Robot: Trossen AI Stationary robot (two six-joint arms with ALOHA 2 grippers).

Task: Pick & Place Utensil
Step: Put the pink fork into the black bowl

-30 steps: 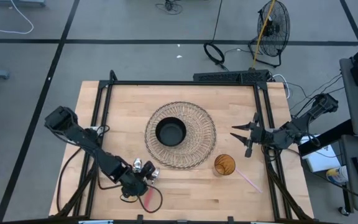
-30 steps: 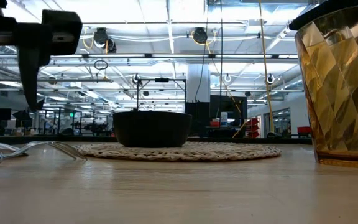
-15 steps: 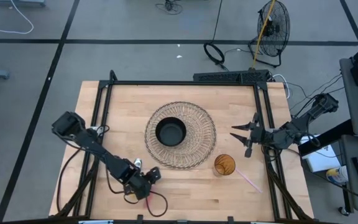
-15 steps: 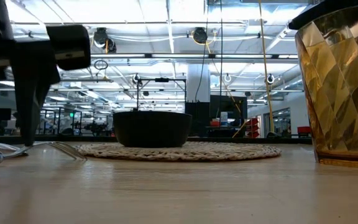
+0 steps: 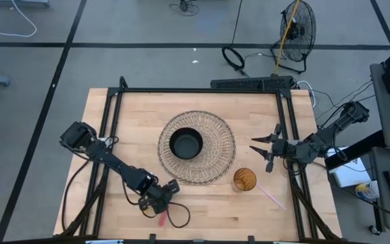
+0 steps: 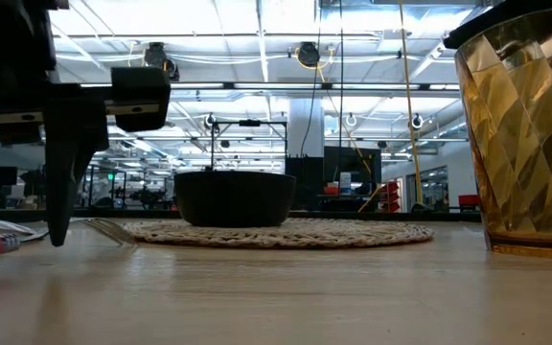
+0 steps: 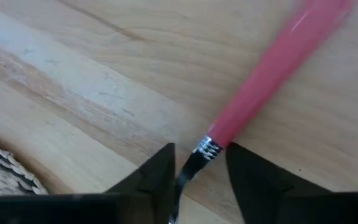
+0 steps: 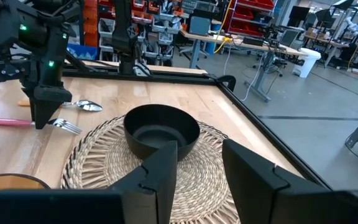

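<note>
Left wrist view: left claw (image 7: 199, 177) is lowered onto the bench (image 7: 104, 74), fingers apart, straddling the fork (image 7: 253, 93) at the junction of pink handle and metal neck, just beside the woven mat (image 5: 196, 146). Right claw (image 5: 259, 148) is held spread above the bench's right side, near the amber glass (image 5: 244, 179).

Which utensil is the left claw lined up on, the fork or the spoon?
The pink-handled fork: the open left claw straddles its neck, where the metal meets the pink handle. The spoon lies apart, untouched.
</note>
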